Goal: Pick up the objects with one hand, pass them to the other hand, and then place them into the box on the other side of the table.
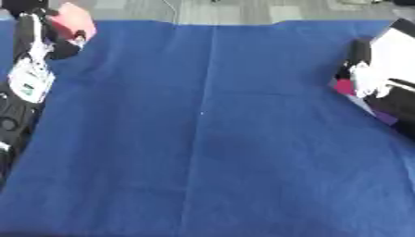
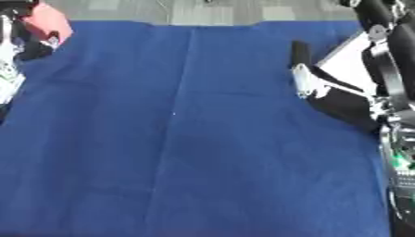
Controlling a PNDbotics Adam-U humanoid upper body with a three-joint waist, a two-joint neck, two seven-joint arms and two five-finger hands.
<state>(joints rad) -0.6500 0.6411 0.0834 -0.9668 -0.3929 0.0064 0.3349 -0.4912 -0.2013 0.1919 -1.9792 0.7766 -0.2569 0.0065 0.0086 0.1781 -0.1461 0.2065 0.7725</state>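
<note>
A pink object [image 1: 74, 19] is at the far left corner of the blue table. My left hand [image 1: 58, 39] is right against it, with dark fingers curled over its lower edge. The left arm runs down the left edge. At the right, my right hand [image 2: 301, 69] hovers over the cloth beside a white box [image 2: 353, 55], its fingers straight and holding nothing. A small magenta thing [image 1: 344, 86] shows just below that hand in the left eye view; what it is I cannot make out.
A blue cloth [image 1: 210, 139] covers the whole table, with a crease running down its middle. Grey floor lies beyond the far edge. The right forearm [image 2: 393, 139] fills the right border.
</note>
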